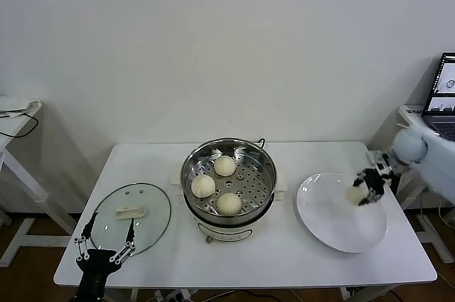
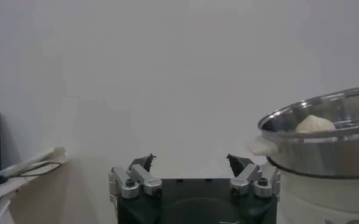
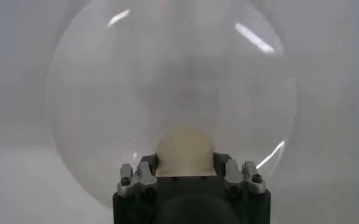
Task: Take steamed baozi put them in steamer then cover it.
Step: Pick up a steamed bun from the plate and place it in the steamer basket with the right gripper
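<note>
- So, looking at three round cream-white steamed baozi (image 1: pixel 215 185) already sitting on the perforated tray inside the round shiny stainless-steel steamer (image 1: pixel 228 150), mid-table on its white electric base.
- Spotting the fourth cream-white baozi (image 1: pixel 355 193) held above the flat white plate (image 1: pixel 334 224), at the robot's right side of the white table (image 1: pixel 284 259).
- Seeing the right gripper (image 1: pixel 370 187) above the plate's far-right part, fingers pinching that last baozi; right wrist view backing that up, with the bun (image 3: pixel 185 151) wedged between the fingers (image 3: pixel 144 173).
- Noting the left gripper (image 1: pixel 105 241) parked at the table's front-left edge, fingers spread wide, just beside the round clear glass cover (image 1: pixel 153 209) with its cream-white oblong handle (image 1: pixel 131 211), gripping nothing.
- Guessing at the step in hand: lifting the bun toward the steamer.
- Doing it well, probably: keeping the squeeze gentle since the dough looks soft, lifting straight up, clearing the steamer's rim, and aiming for the bare right side of the tray rather than dropping onto the other three.
- Leaving the cover for after, likely a job for the left arm.
</note>
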Controlling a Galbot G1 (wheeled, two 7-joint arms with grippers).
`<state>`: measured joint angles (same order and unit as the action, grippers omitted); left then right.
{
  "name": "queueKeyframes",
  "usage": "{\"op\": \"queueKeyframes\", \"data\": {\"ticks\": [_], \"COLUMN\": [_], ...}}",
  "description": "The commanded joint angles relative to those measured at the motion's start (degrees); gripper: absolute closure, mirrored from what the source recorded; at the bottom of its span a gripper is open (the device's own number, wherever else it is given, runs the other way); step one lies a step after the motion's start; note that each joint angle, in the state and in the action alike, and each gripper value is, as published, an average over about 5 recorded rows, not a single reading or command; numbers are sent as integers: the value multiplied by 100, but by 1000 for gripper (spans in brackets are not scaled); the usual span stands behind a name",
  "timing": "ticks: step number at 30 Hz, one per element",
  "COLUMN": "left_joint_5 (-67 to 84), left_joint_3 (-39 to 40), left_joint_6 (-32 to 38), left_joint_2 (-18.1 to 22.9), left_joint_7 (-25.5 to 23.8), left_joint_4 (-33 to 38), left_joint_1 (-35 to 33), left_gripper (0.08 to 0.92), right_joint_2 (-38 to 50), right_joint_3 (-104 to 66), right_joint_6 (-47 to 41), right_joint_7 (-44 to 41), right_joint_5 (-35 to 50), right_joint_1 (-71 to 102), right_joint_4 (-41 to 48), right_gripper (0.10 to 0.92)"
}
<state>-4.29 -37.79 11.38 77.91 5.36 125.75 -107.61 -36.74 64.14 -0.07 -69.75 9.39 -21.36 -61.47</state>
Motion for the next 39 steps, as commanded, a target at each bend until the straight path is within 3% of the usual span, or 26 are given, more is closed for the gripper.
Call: {"op": "queueKeyframes", "data": {"ticks": [1,10,20,39], "left_joint_5": [1,4,9,15], "left_joint_3": [36,23,40,-14], "left_joint_6": [-11,-24,-44,-13], "left_joint_2": [-21,-63,-49,-35], "left_joint_7": [1,9,19,36], "left_joint_4": [33,51,78,93], "left_joint_1": [-6,-5,3,-31], "left_gripper": [177,177,177,177], "right_joint_2": [-822,-2045,-2772,-3134], "right_joint_3": [1611,2172,2472,2479], "right_joint_6": [-341,-912,-1317,-1447], "right_joint_7": [-695,-435,198,740], "right_joint_5": [1531,2524,2255,2069], "right_joint_1": [-2651,-3213,-2519,-1750], "right_joint_4": [-1066,-1755,-1563,-975], "right_gripper": [391,389,381,381]}}
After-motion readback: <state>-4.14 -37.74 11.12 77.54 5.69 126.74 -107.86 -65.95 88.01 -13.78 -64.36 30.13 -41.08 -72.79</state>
